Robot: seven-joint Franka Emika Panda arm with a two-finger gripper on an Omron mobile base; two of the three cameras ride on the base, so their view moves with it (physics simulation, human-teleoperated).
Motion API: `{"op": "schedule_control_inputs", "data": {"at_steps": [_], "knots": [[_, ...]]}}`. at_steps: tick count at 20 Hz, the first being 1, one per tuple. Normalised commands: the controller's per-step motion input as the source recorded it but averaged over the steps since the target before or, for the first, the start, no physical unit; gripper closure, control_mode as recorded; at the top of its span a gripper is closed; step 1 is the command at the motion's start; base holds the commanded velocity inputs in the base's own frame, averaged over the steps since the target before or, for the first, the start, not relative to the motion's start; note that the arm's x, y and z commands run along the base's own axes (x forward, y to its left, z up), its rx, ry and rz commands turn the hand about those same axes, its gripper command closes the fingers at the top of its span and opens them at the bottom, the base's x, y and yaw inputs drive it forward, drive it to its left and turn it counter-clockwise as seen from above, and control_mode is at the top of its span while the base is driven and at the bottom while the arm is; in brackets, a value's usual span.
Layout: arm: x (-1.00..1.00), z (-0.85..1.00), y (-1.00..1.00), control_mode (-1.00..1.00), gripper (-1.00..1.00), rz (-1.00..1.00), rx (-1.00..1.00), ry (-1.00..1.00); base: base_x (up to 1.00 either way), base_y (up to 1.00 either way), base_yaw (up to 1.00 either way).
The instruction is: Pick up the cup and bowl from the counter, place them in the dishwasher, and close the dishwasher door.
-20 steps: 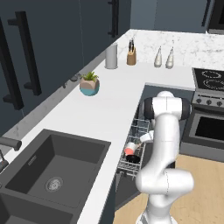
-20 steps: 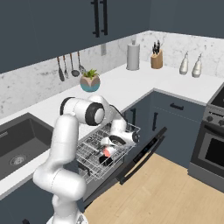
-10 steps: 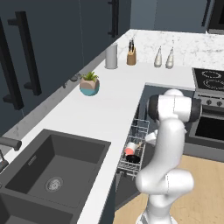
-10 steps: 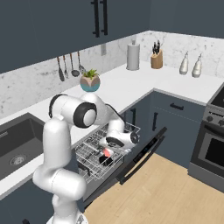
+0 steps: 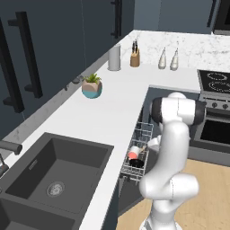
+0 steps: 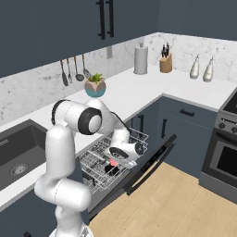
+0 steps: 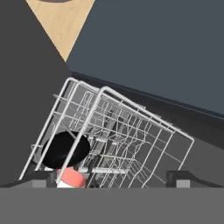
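Now the gripper (image 7: pixel 111 177) hangs over the pulled-out silver wire rack (image 6: pixel 99 164) of the dishwasher, its two dark fingertips (image 7: pixel 181 177) spread wide with nothing between them. Down in the rack, the black bowl (image 7: pixel 65 149) lies beside the reddish-coral cup (image 7: pixel 71 177), the two touching or nearly so. Below the rack, the dishwasher door (image 6: pixel 150 164) is folded down and open. Up on the white counter (image 5: pixel 112 105) sits a teal-and-pink plant pot (image 5: pixel 92 86).
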Motion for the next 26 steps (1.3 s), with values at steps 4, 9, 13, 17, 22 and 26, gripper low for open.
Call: {"op": "schedule_control_inputs", "data": {"at_steps": [4,9,13,17,22,26], "knots": [[0.16,-0.31,0.00,-1.00,-1.00,0.00,0.16,0.06,0.00,0.00,0.00],[0.39,-0.27,0.07,-1.00,-1.00,0.00,0.17,0.04,0.00,0.00,0.00],[0.52,-0.20,0.26,-1.00,-1.00,0.00,0.12,0.03,0.00,0.00,0.00],[0.48,-0.21,0.32,-1.00,-1.00,0.00,0.06,0.03,0.00,0.00,0.00],[0.38,-0.26,0.28,-1.00,-1.00,0.00,0.03,0.06,0.00,0.00,0.00],[0.00,0.00,0.00,-1.00,-1.00,-0.07,0.00,0.01,0.00,0.00,0.00]]}}
